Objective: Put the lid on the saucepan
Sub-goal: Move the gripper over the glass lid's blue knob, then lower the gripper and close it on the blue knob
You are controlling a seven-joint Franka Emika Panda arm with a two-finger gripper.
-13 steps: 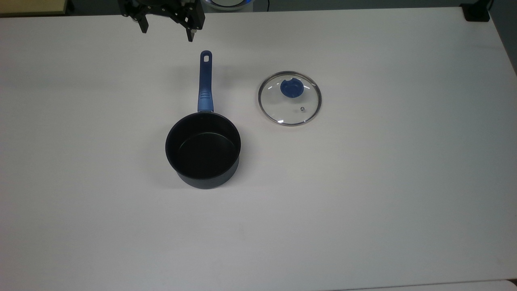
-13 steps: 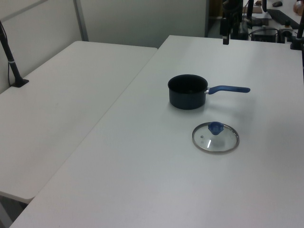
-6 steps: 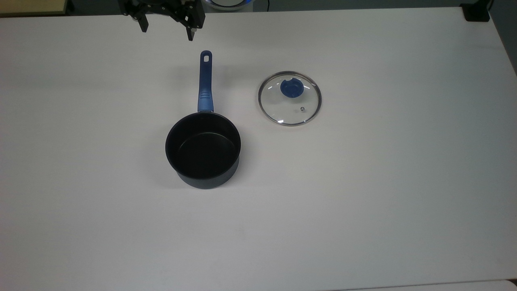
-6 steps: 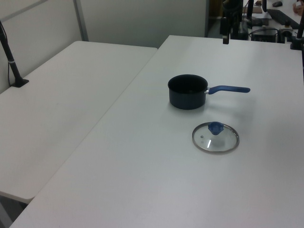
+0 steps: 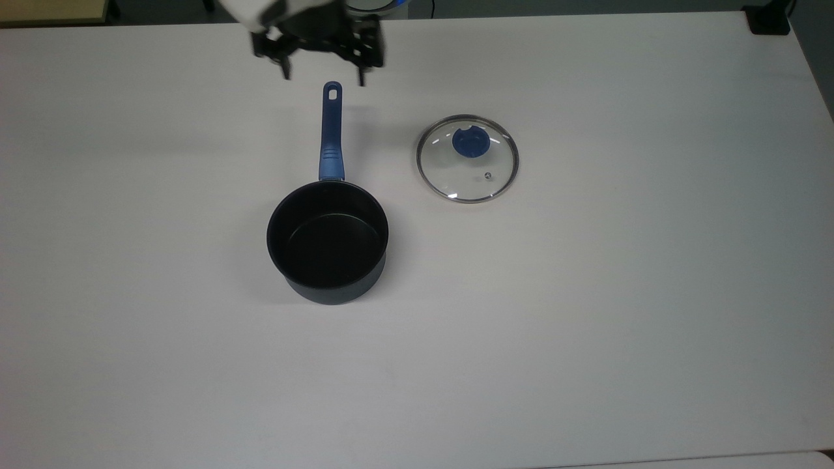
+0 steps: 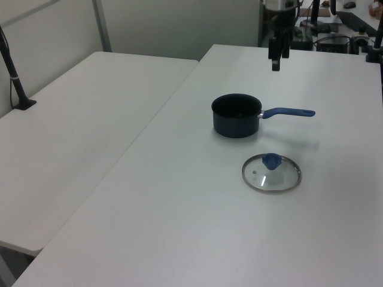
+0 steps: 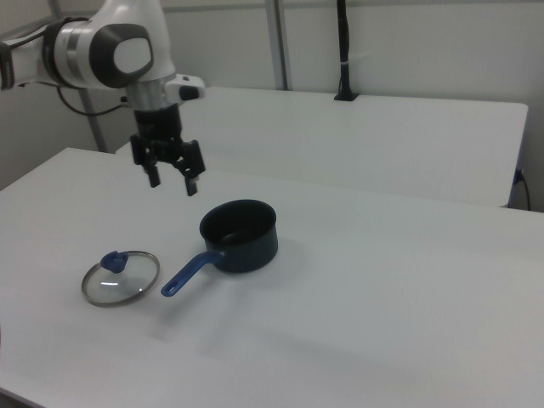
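The saucepan (image 5: 328, 241) (image 6: 236, 115) (image 7: 240, 234) stands upright on the white table (image 5: 586, 326), dark with a black inside. Its blue handle (image 5: 331, 130) points to the top view's upper edge. The glass lid (image 5: 467, 179) (image 6: 271, 179) (image 7: 121, 282) lies flat on the table to the top view's right of the handle, blue knob (image 5: 469, 142) up. My gripper (image 5: 323, 77) (image 6: 275, 60) (image 7: 173, 184) hangs open and empty in the air over the handle's far end, apart from both the pan and the lid.
A second white table (image 6: 72, 149) adjoins on the left view's left, with a black post (image 6: 15, 78) clamped to it. A black block (image 5: 769, 19) sits at the top view's upper right corner. Bare table surface surrounds the pan and lid.
My gripper has moved from the table's far edge to the top view's right and downward, and now hangs over the end of the saucepan's handle. Pan and lid have not moved.
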